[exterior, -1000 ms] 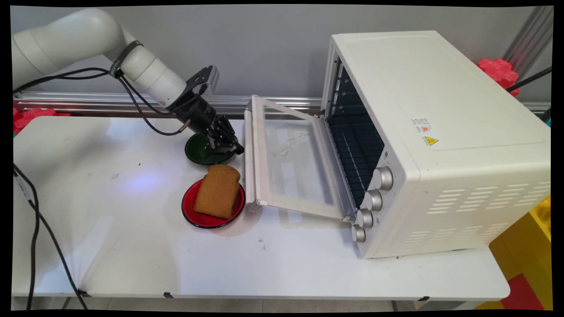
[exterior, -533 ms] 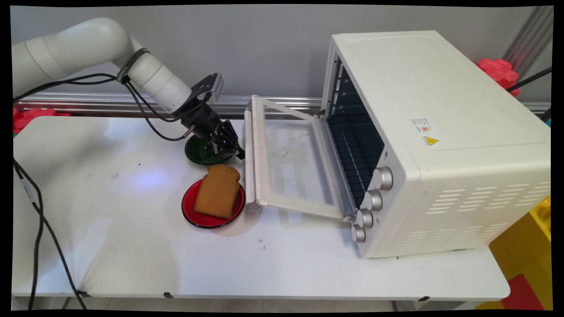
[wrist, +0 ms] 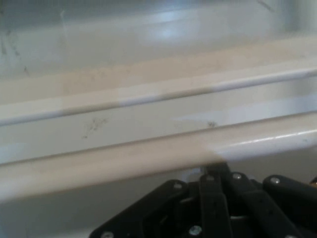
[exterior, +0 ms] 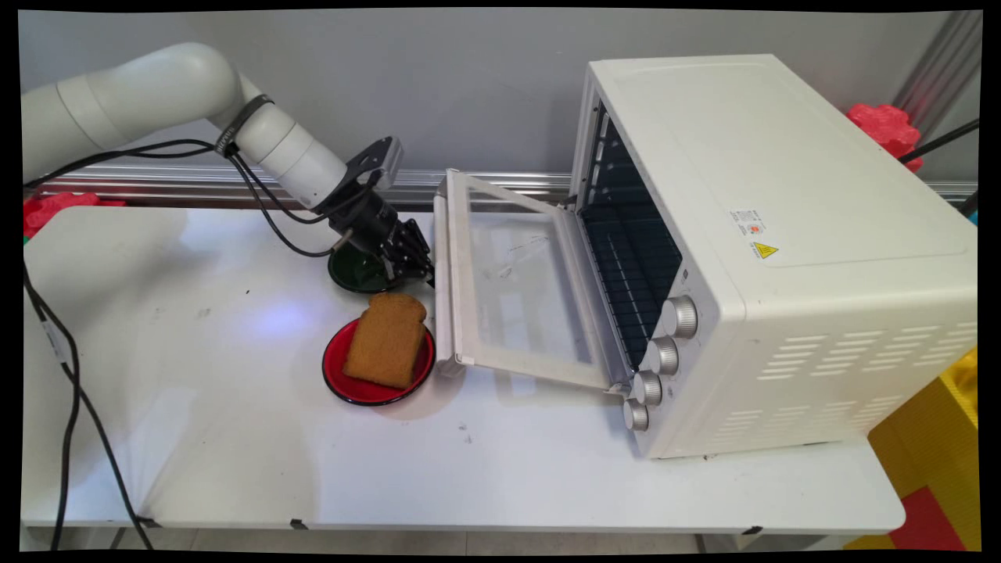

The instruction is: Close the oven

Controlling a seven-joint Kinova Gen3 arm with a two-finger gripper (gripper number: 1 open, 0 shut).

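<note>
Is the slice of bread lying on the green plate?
No, the bread lies on the red plate; the green plate holds none.

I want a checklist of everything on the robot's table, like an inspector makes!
Surface: white table, a few small dark marks.
Things: white toaster oven, its glass door hanging open; brown toast slice lying on a red plate; dark green plate behind it.
Clutter: nothing seen.
Tool: black tool over the green plate's right edge, close up to the door's handle bar; its fingers look pressed together.
Cables: black cables hanging from the arm; another at the table's left edge.
Surroundings: grey wall, metal rail, red lumps, yellow block.
</note>
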